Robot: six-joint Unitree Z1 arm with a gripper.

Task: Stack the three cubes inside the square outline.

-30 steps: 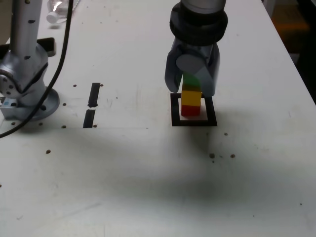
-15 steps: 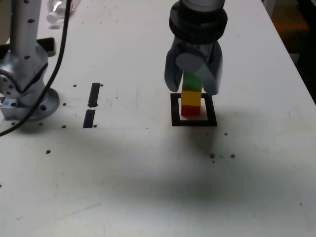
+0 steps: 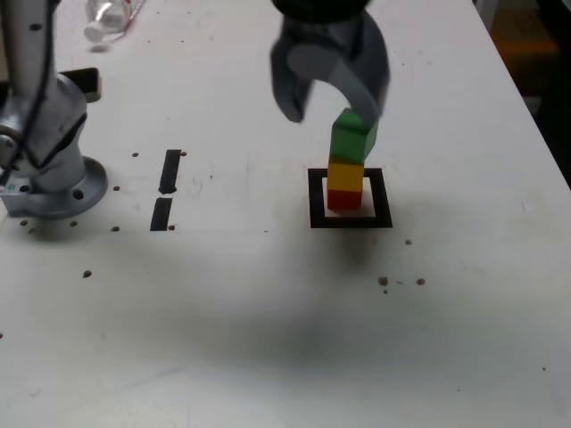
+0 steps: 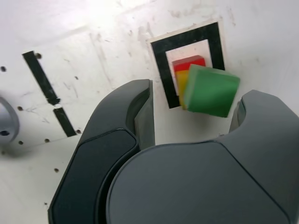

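The three cubes stand as one stack inside the square outline [image 3: 317,201] [image 4: 159,65]: red cube [image 3: 343,197] [image 4: 188,63] lowest, yellow cube [image 3: 345,172] [image 4: 181,84] on it, green cube [image 3: 352,140] [image 4: 210,91] on top. The green one sits twisted and shifted slightly against the two below. My gripper [image 3: 330,111] [image 4: 192,109] is open and hangs above the stack. In the exterior view its right finger [image 3: 368,96] is just over the green cube's top, and whether they touch I cannot tell. In the wrist view the green cube shows between the jaws, nearer one of them.
Two short black strips [image 3: 169,169] [image 4: 44,84] lie on the white table at the exterior view's left. The arm's metal base [image 3: 49,174] stands at the far left, with a plastic bottle [image 3: 107,18] behind it. Small dark specks dot the table.
The jaws have spread apart and let go of the green cube. The gripper has risen and swung toward the exterior view's left, and the stack stays in the outline.
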